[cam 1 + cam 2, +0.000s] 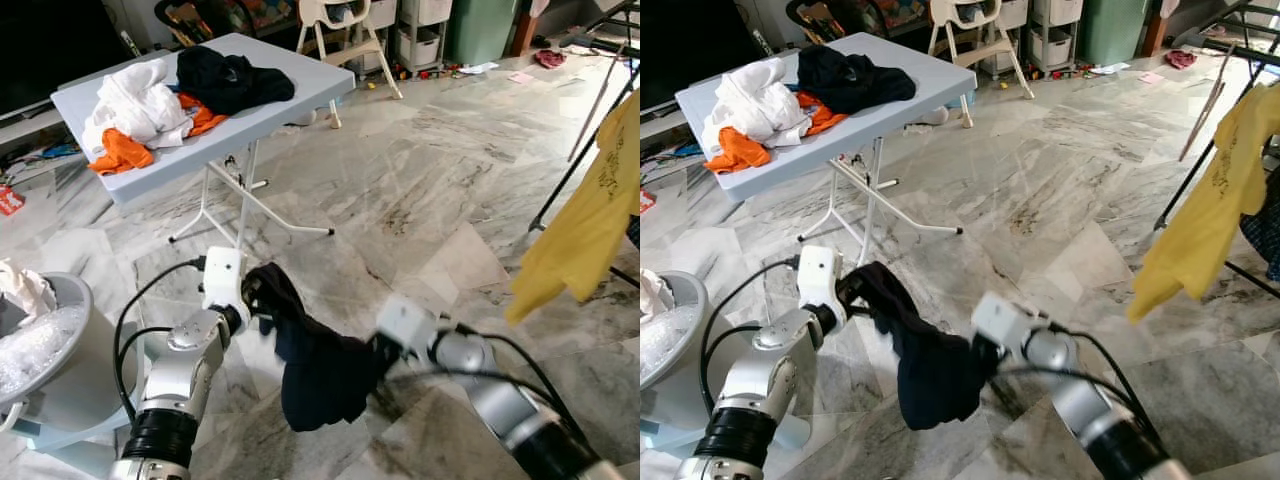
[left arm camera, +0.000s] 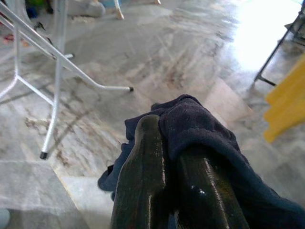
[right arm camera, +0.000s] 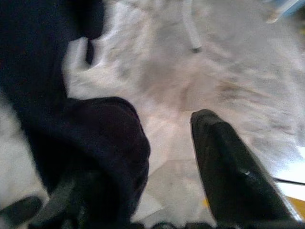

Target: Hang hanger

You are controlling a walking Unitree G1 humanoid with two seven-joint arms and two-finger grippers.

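Observation:
A dark navy garment (image 1: 318,372) hangs low over the marble floor, stretched between my two grippers. My left gripper (image 1: 252,300) is shut on its upper end; in the left wrist view the cloth (image 2: 200,125) wraps over the closed fingers (image 2: 143,176). My right gripper (image 1: 380,350) meets the garment's other side. In the right wrist view its fingers stand apart: one bare finger (image 3: 224,157) is clear, and the cloth (image 3: 95,143) drapes over the other. No hanger can be made out.
A yellow shirt (image 1: 590,220) hangs from a black rack (image 1: 575,165) at the right. Behind stands a folding table (image 1: 300,100) piled with white, orange and black clothes. A grey laundry bin (image 1: 60,350) is at my left. A high chair (image 1: 340,30) stands farther back.

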